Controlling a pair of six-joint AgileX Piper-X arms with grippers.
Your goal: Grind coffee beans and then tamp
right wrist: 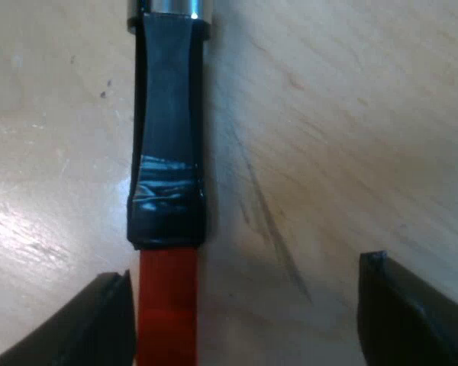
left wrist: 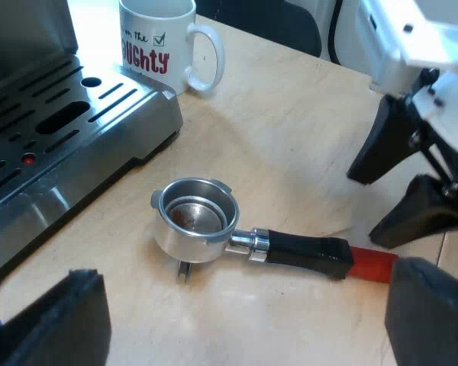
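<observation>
Steel-bowled and black-handled, the portafilter (left wrist: 248,242) lies loose on the wooden worktop (left wrist: 290,114), near the drip tray (left wrist: 76,122) of the espresso machine (left wrist: 23,30). Its basket (left wrist: 192,217) faces up with only a dark smear inside. Its handle (right wrist: 168,137) finishes in a red end (right wrist: 168,316), and my right end effector (right wrist: 244,320) hangs over that tip, spread wide, with the handle inside the gap but hard by one finger (right wrist: 99,324); whether they touch I cannot tell. My left end effector (left wrist: 244,328) is wide too and holds nothing, looking down on the basket. A mug (left wrist: 156,42) stands just beside the tray's far corner. I judge this the pick-up before grinding: next I must centre on the handle, lower, close firmly, then carry it to the machine.
</observation>
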